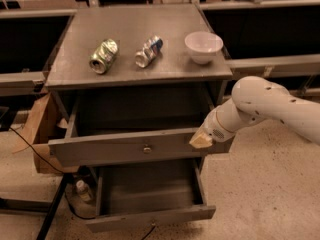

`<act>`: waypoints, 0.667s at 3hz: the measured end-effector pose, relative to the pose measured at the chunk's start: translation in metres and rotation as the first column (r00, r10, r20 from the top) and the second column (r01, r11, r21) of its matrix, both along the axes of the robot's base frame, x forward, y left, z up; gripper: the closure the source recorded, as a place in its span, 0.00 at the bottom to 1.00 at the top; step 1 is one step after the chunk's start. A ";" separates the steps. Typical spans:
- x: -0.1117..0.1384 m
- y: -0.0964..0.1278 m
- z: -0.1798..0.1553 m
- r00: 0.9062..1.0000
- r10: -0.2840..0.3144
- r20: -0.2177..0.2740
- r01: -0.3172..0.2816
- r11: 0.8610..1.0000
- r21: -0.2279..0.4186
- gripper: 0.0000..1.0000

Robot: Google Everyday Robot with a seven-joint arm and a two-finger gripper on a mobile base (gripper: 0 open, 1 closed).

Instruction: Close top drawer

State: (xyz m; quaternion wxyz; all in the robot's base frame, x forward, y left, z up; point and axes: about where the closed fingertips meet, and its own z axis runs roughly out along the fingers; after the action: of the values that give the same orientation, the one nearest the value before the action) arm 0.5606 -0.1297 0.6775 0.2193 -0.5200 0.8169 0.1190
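At right end of top drawer (110,151): hand (202,140), grip unclear; front runs left-right, facing camera.

Pincer (201,141) at top drawer (110,152) front

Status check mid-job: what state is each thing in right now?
top drawer: open, pulled well out
lower drawer: open
green can: dented, lying on its side
blue can: dented, lying on its side
bowl: upright
gripper: at the top drawer's front, right end
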 end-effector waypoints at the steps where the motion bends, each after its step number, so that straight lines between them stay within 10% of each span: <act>1: -0.001 0.000 0.000 1.000 0.000 0.000 0.000 1.000 0.000 1.00; 2: 0.012 0.001 0.000 1.000 -0.003 0.009 0.003 1.000 -0.006 1.00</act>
State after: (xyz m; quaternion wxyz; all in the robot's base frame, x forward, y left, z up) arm 0.5723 -0.1289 0.6778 0.2215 -0.5201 0.8170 0.1140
